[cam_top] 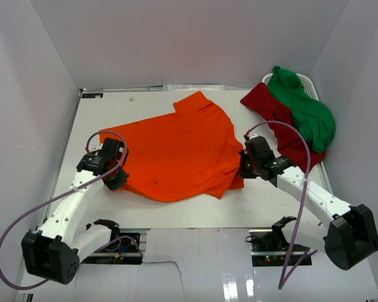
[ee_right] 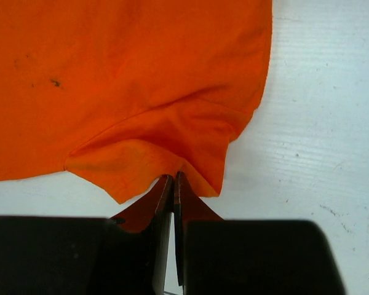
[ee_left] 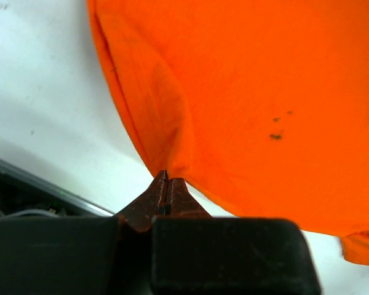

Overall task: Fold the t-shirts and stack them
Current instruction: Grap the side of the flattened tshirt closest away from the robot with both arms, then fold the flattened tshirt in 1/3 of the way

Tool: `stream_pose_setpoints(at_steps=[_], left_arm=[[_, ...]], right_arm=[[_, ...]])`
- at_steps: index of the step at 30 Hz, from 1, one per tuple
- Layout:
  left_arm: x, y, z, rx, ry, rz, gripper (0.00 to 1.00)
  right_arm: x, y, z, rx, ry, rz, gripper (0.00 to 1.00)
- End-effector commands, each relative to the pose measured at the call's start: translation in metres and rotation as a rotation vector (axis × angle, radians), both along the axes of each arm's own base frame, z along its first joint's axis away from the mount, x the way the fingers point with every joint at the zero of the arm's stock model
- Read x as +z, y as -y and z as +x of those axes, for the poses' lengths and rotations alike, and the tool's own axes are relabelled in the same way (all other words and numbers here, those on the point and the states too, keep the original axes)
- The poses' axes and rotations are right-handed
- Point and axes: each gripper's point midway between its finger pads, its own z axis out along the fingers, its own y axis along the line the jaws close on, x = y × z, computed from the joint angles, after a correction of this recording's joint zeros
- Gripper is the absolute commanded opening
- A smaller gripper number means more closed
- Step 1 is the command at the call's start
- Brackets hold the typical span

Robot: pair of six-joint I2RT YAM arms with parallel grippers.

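From above, we saw the orange t-shirt (cam_top: 183, 148) spread mostly flat across the middle of the white table (cam_top: 195, 211), one sleeve pointing toward the far edge. The left gripper (cam_top: 116, 179) sat at the shirt's near-left edge and the right gripper (cam_top: 242, 167) at its right edge, each touching the cloth. At the far right corner the dark red t-shirt (cam_top: 271, 113) lay crumpled, with the green t-shirt (cam_top: 305, 107) bunched on top of it and draped over a white basket (cam_top: 309, 82). Both were apart from the orange one.

Through the left wrist camera, we found the left gripper (ee_left: 166, 184) with its jaws pressed together on the very hem of the orange t-shirt (ee_left: 252, 92), the cloth puckering into a crease at the tips. A few small dark specks (ee_left: 275, 136) marked the fabric, and bare table (ee_left: 43, 104) showed to the left.

Through the right wrist camera, we saw the right gripper (ee_right: 173, 184) clamped likewise, its jaws together on a folded edge of the orange t-shirt (ee_right: 123, 67). The cloth gathered into a small wrinkled flap just above the tips, and the table (ee_right: 313, 123) lay bare to the right.
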Motion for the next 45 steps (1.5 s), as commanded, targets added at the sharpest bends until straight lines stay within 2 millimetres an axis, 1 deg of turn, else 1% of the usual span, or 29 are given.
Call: stream_pose_setpoints(at_steps=[1,4,5,7,8,10,11,13,15,19,23,25,26,31,35,38,40,41,42,43,45], left_arm=[[0.003,-0.007,-0.018,0.056,-0.064,0.021,0.00],[-0.001,-0.007,-0.023,0.074,-0.109,0.024,0.00],[-0.002,-0.006,-0.025,0.091,-0.121,0.021,0.00],[-0.008,-0.005,-0.031,0.102,-0.162,0.017,0.00],[-0.009,-0.006,-0.033,0.110,-0.172,0.020,0.00],[-0.009,-0.008,-0.040,0.138,-0.175,0.018,0.00],[-0.009,-0.009,-0.042,0.143,-0.168,0.016,0.00],[-0.010,-0.012,-0.049,0.161,-0.173,0.023,0.00],[-0.010,-0.015,-0.052,0.183,-0.179,0.033,0.00],[-0.009,-0.021,-0.057,0.216,-0.199,0.059,0.00],[-0.007,-0.028,-0.056,0.243,-0.189,0.077,0.00],[-0.008,-0.032,-0.055,0.254,-0.191,0.081,0.00],[-0.008,-0.033,-0.055,0.256,-0.195,0.083,0.00],[-0.006,-0.039,-0.046,0.260,-0.192,0.099,0.00],[-0.009,-0.040,-0.042,0.261,-0.192,0.102,0.00],[-0.014,-0.039,-0.041,0.259,-0.198,0.097,0.00],[-0.017,-0.040,-0.040,0.264,-0.201,0.097,0.00],[-0.017,-0.041,-0.039,0.266,-0.204,0.099,0.00],[-0.017,-0.042,-0.038,0.268,-0.199,0.100,0.00],[-0.016,-0.043,-0.037,0.267,-0.200,0.100,0.00],[-0.015,-0.045,-0.033,0.269,-0.194,0.103,0.00]], right_arm=[[0.026,-0.015,0.029,0.043,0.105,0.014,0.08],[0.025,-0.015,0.039,0.053,0.107,-0.024,0.08],[0.027,-0.017,0.046,0.061,0.113,-0.037,0.08],[0.029,-0.019,0.053,0.064,0.117,-0.047,0.08],[0.035,-0.020,0.059,0.067,0.131,-0.049,0.08],[0.034,-0.019,0.067,0.064,0.128,-0.060,0.08],[0.037,-0.019,0.074,0.061,0.135,-0.062,0.08],[0.039,-0.018,0.081,0.059,0.141,-0.063,0.08],[0.042,-0.019,0.090,0.059,0.147,-0.059,0.08],[0.045,-0.018,0.100,0.053,0.152,-0.064,0.08],[0.048,-0.013,0.111,0.042,0.159,-0.064,0.08],[0.054,-0.016,0.118,0.045,0.174,-0.057,0.08],[0.053,-0.016,0.120,0.048,0.169,-0.061,0.08],[0.062,-0.018,0.131,0.055,0.192,-0.059,0.08],[0.073,-0.025,0.141,0.075,0.211,-0.042,0.08],[0.072,-0.029,0.145,0.091,0.207,-0.037,0.08],[0.076,-0.034,0.149,0.106,0.213,-0.025,0.08],[0.074,-0.035,0.150,0.111,0.209,-0.027,0.08],[0.078,-0.037,0.153,0.114,0.218,-0.023,0.08],[0.075,-0.038,0.155,0.119,0.212,-0.024,0.08],[0.079,-0.040,0.159,0.124,0.219,-0.020,0.08]])
